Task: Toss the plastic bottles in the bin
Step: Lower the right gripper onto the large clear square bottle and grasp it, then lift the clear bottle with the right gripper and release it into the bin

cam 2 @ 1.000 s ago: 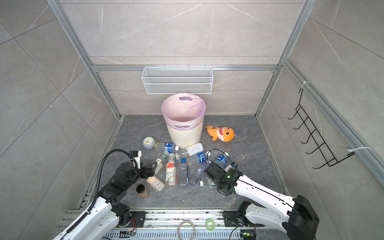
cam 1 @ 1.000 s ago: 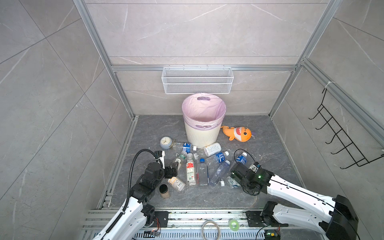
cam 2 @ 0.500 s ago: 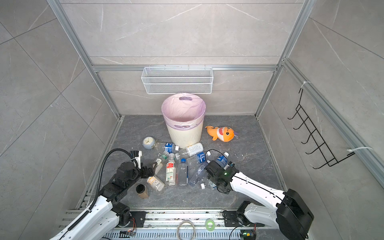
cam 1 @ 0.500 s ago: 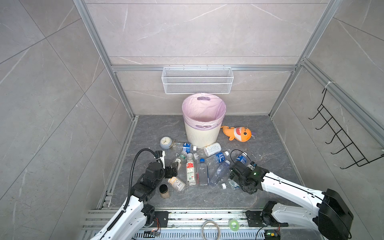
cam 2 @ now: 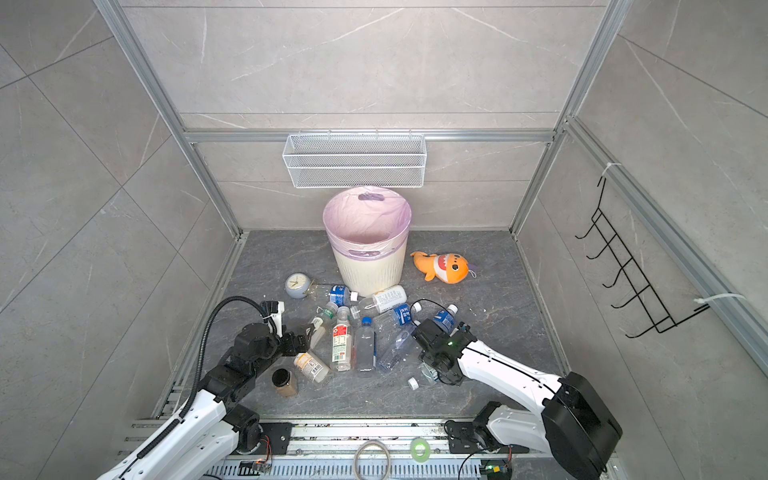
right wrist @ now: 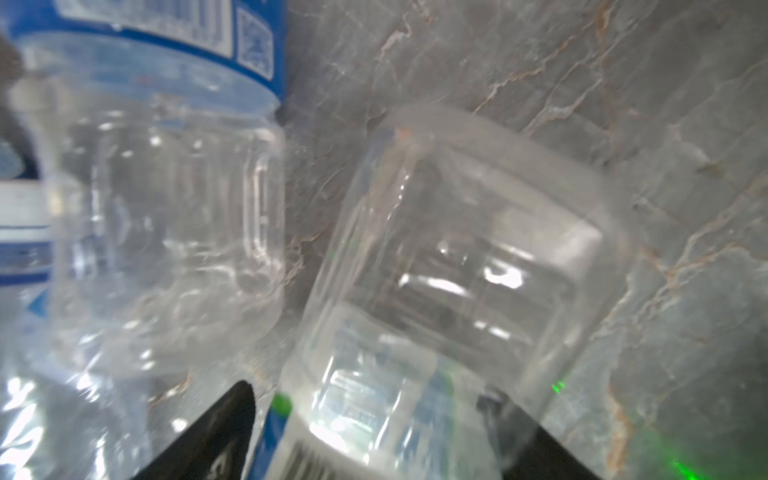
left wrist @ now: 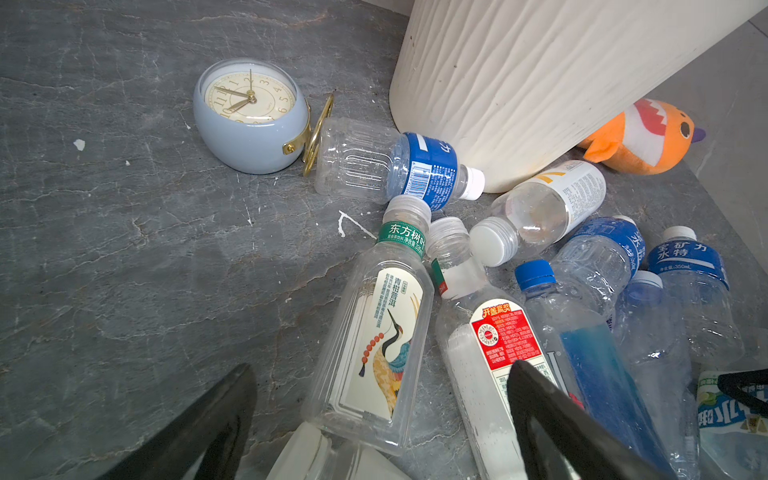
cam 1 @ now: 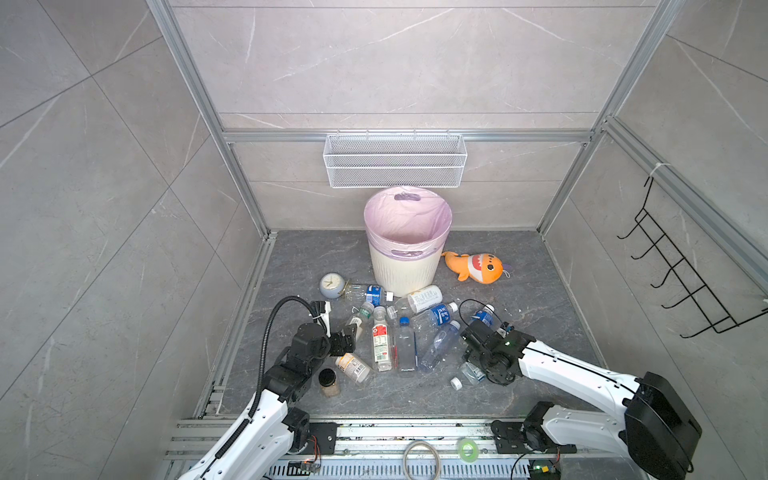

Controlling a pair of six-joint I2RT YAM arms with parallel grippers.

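Observation:
Several clear plastic bottles point(cam 1: 405, 345) lie in a heap on the grey floor in front of the cream ribbed bin point(cam 1: 407, 266) with its pink liner, seen in both top views point(cam 2: 368, 266). My left gripper point(left wrist: 382, 368) hangs open just above the base of a crane-label bottle point(left wrist: 374, 291), at the heap's left side point(cam 1: 347, 338). My right gripper point(right wrist: 363, 390) is low at the heap's right side point(cam 1: 469, 365), one finger on each side of a small clear bottle point(right wrist: 436, 291). Blur hides whether the fingers press on it.
A pale-blue clock point(cam 1: 331, 285) stands left of the bin and an orange plush toy point(cam 1: 476, 268) lies right of it. A black-lidded jar of tan powder point(cam 1: 328, 381) stands by my left arm. The small bottle near the right gripper has its white cap on. A wire basket point(cam 1: 395, 160) hangs on the back wall.
My right arm has shifted only a little and is still low over the small bottle. The left arm has barely moved.

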